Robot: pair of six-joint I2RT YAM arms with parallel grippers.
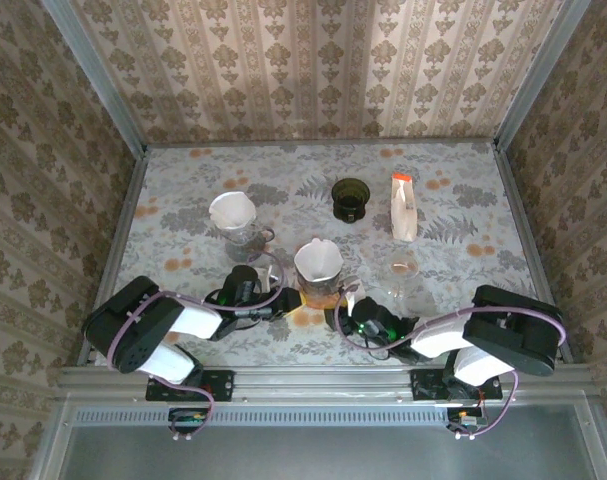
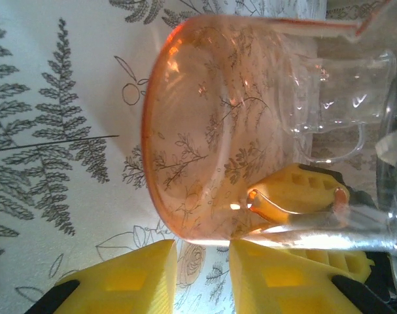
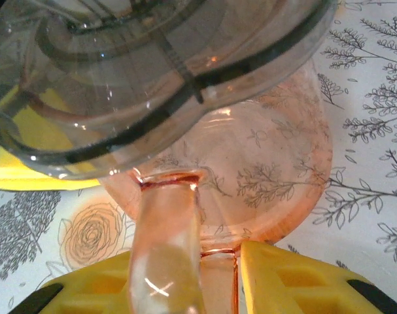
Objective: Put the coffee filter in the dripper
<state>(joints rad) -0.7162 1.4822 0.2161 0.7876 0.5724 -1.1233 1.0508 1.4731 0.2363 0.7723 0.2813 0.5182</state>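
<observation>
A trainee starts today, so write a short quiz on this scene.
1. True or false: the clear dripper sits on the pink carafe.
2. What lies between the fingers of the right claw? A the carafe's handle, B a spoon, C a kettle.
3. Fill in: in the top view, the dark dripper stands ___ of the white pouch.
Key: 1 true; 2 A; 3 left.

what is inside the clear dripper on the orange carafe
A white paper filter sits open in the dripper, looking empty. It covers the dripper's bottom, so anything beneath the paper is hidden.
</observation>
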